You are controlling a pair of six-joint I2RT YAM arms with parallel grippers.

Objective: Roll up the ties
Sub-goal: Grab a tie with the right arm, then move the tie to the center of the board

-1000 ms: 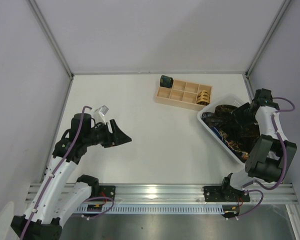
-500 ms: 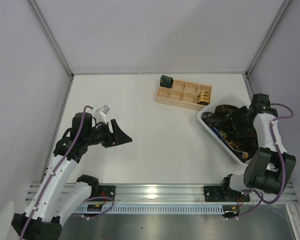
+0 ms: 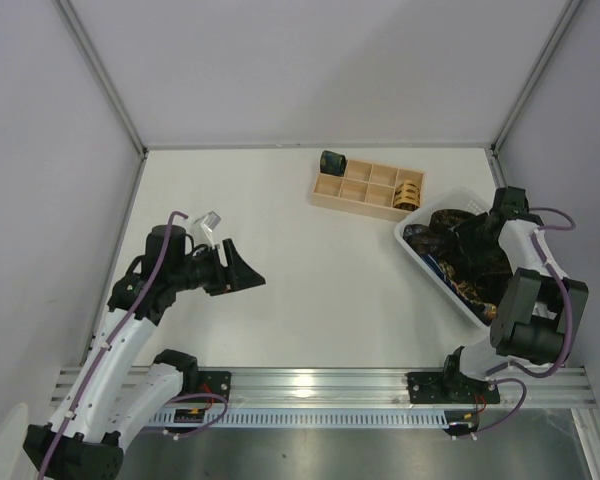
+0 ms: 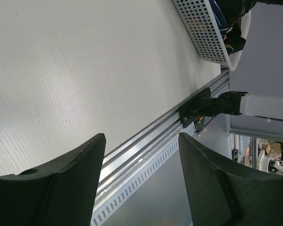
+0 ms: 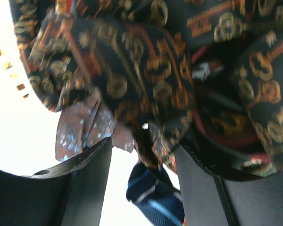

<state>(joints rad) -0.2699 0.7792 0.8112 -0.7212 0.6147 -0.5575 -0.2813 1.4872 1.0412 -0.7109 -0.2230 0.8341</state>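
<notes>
**While the left arm waits, the right is in among the ties**

Seen from above, the loose ties (image 3: 462,268) lie heaped in the basket (image 3: 408,240) at the right of the table (image 3: 310,260). The right gripper (image 3: 477,238) reaches over the basket's far side and down onto the heap. The left gripper (image 3: 244,272) hovers over bare table well apart from it, so the right arm is plainly the nearer one. A gold coil (image 3: 409,190) sits in the right end of the tray (image 3: 365,192). A green coil (image 3: 331,161) is at the tray's far left corner, though I cannot tell whether it is in a compartment or just outside.

At the left wrist, the left gripper (image 4: 141,188) has its jaws wide with nothing between them. Only table and the rail lie below, and the basket (image 4: 198,28) is far off at the top edge.

At the right wrist, the right gripper (image 5: 141,188) is close against the ties (image 5: 146,80), which lie straight ahead of it and fill the view. Its jaws stand fairly wide. A fold of dark gold-patterned cloth hangs down into the gap and a blue tie (image 5: 151,200) shows beyond, but white shows beside the fold, so nothing looks pinched. The heap is tangled and no tie shows a clear long axis. I judge the next move to depend on closing on that one fold and drawing it clear.
</notes>
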